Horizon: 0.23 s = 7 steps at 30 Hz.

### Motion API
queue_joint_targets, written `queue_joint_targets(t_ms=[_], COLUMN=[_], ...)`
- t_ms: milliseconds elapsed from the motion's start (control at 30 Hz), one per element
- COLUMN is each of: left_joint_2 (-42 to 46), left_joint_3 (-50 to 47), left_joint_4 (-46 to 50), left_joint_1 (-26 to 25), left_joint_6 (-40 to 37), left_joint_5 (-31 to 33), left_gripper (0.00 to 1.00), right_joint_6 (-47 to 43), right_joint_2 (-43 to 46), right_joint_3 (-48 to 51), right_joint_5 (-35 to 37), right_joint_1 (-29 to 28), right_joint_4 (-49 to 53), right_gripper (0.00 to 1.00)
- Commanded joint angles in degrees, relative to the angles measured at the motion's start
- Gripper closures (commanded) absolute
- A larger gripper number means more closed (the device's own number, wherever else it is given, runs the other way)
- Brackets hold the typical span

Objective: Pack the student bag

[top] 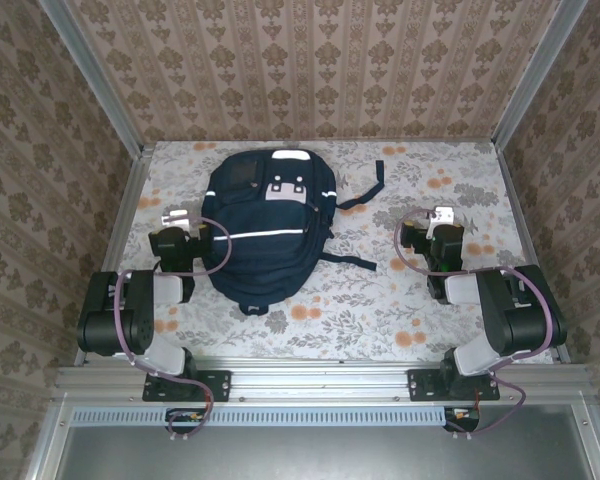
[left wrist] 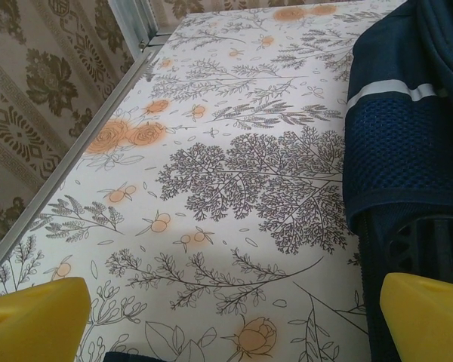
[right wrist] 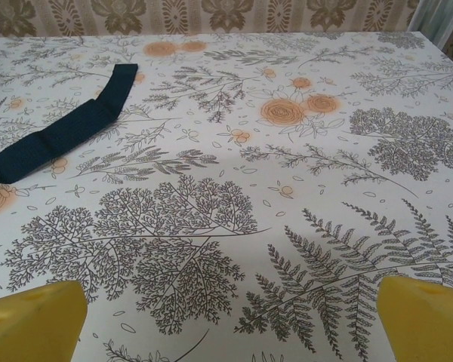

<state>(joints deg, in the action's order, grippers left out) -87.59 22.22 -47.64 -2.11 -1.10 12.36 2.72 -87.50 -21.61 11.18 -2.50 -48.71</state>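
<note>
Top view: the student bag (top: 270, 235) lies flat on the floral table (top: 380, 310), left of centre, its white-patched front facing up and its top end towards 6 o'clock. The left gripper (top: 172, 217) sits at the bag's 9 o'clock, just beside its edge. The right gripper (top: 442, 215) sits at the bag's 3 o'clock, well apart from it.

Left wrist view: the left gripper (left wrist: 230, 320) has its yellow fingers (left wrist: 38, 317) spread wide, with nothing between them. The bag (left wrist: 408, 151) and its white stripe (left wrist: 392, 89) fill the side from 1 to 4 o'clock.

Right wrist view: the right gripper (right wrist: 228, 320) is likewise spread wide, with bare cloth between the fingers (right wrist: 423, 317). One dark strap (right wrist: 68, 128) lies flat at 10 o'clock.
</note>
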Motion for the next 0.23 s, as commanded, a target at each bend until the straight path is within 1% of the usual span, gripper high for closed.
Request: queue_joint_targets(t_ms=[0,100,200], left_joint_2=[-0.4,-0.5,-0.5], left_joint_3=[0.2,0.5,0.5], left_joint_4=[-3.2,-2.4,-2.5], left_joint_1=[-0.7,-0.8,-0.7], left_joint_6=[-1.0,-1.8,-1.8], left_joint_5=[-3.2,-5.7,-5.7], left_gripper=[0.0,0.0,0.0], right_joint_6=[-0.2,-0.2,-0.2], right_joint_2=[-0.1,-0.1,-0.1], right_joint_3=[-1.0,-1.0,-1.0], right_joint_5=[-1.2,-1.2,-1.3], right_joint_1=[0.2,0.2,0.2], right_joint_4=[-1.7,-1.7,-1.7], right_gripper=[0.0,0.0,0.01])
